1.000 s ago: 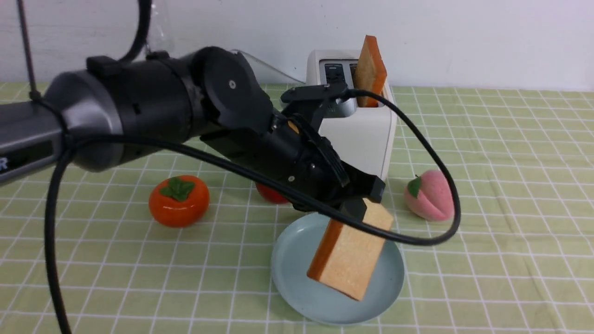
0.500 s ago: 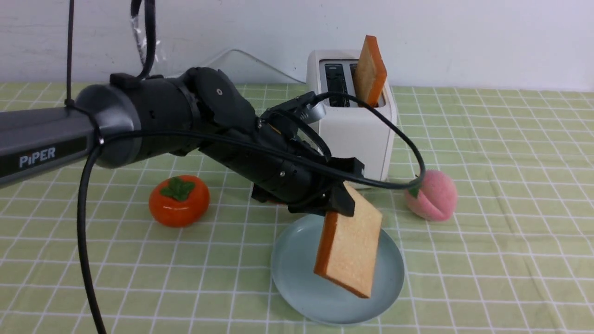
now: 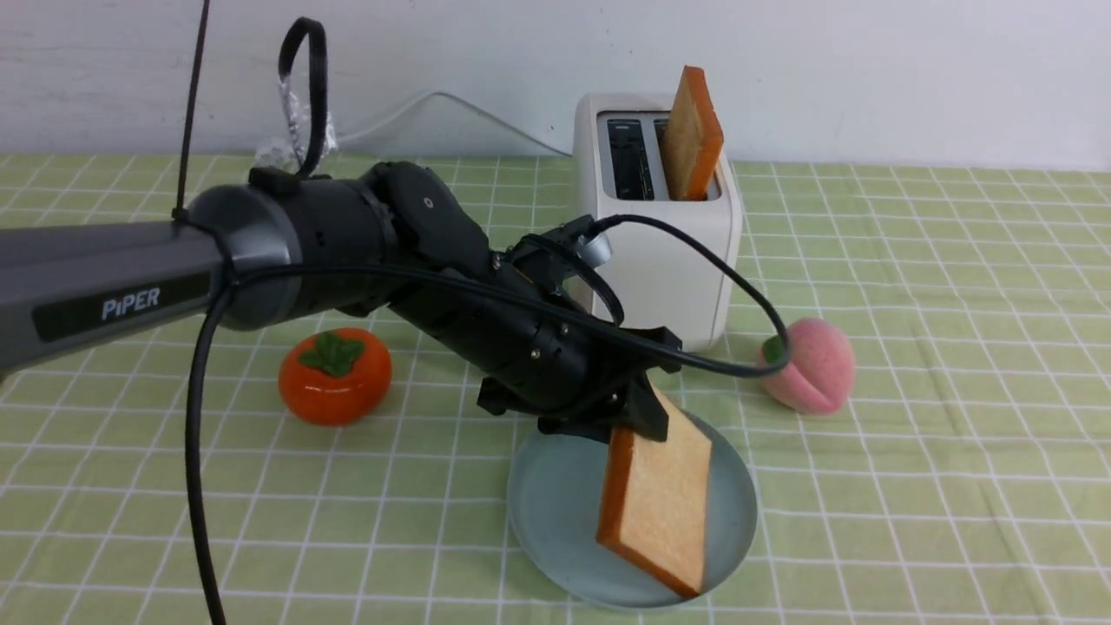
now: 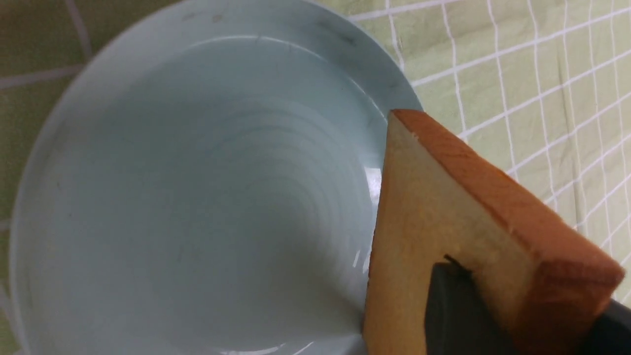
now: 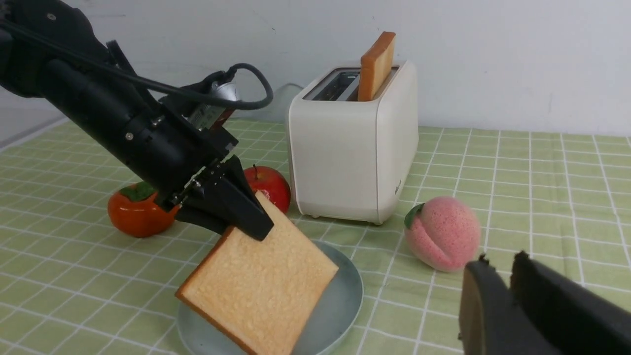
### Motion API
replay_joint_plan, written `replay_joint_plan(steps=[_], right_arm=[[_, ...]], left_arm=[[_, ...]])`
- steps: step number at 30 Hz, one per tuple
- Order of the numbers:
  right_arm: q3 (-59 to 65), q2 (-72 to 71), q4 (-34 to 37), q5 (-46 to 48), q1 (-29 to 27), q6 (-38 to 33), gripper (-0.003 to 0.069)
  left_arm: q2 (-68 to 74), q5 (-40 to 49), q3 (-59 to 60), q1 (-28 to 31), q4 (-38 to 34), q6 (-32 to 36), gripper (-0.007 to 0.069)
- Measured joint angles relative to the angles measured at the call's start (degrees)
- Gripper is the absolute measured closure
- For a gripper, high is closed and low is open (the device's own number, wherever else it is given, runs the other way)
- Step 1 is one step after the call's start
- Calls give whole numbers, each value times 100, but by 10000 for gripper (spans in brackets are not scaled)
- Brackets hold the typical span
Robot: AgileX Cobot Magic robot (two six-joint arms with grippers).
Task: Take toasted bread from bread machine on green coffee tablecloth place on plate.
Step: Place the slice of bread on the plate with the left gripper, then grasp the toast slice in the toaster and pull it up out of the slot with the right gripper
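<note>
My left gripper (image 3: 647, 408) is opening at the top corner of one slice of toasted bread (image 3: 655, 503). The slice hangs tilted with its lower corner at the front of the pale blue-green plate (image 3: 547, 495); I cannot tell if it touches. In the left wrist view the slice (image 4: 443, 217) fills the right side over the plate (image 4: 197, 172). The second slice (image 3: 692, 134) stands upright in the right slot of the white bread machine (image 3: 664, 239) on the green checked tablecloth (image 3: 955, 347). My right gripper (image 5: 498, 266) is shut and empty, well above the table and out of the front view.
An orange persimmon (image 3: 334, 375) lies left of the plate, a red apple (image 5: 268, 187) behind it, and a pink peach (image 3: 807, 365) to its right. The toaster's white cord (image 3: 451, 108) runs along the back wall.
My left arm has lowered and swung back toward the left, bringing the held slice down from above the plate to near its surface. The right gripper and the toaster slice have not moved.
</note>
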Motion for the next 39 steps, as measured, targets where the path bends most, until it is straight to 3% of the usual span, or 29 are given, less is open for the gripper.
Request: replay_joint_plan(steps=[1,6,9,12,15,16,17,21,23,28,34,39], right_arm=[[0,0,0,0,0,0,574],[0,0,0,-5,0,0,574],[0,0,0,-5,0,0,574],[-9,0,0,35,0,0,573],[-117,55,0,255,0,0,575],[-302,243,0,468,0,0,587],[-357,273,0,489,0,0,589],[-1059,1467,0,1018,0,0,651],[-1329,2118,0,1123,0,0,659],[-1979,3763,52,1150,0,-152,659],[-3137,6188,982,816,127,-1104,659],[-4026,7315,1230,321,445,-1475,649]], left_arm=[[-6,22,0,0,171,0,295],[-271,115,0,80,1138,-432,78],[-526,174,0,114,1875,-902,15],[-862,460,0,114,2752,-1492,7],[-1144,765,0,121,3220,-1842,50],[-1528,967,6,126,3526,-1996,146],[-1528,980,6,126,3526,-1996,146],[-2879,1043,51,126,3614,-1851,543],[-3395,968,200,126,3619,-1698,624],[-4851,259,1247,126,3619,-1544,638],[-7458,-1512,3970,126,3619,-1527,638],[-8569,-2476,5482,126,3614,-1527,638]])
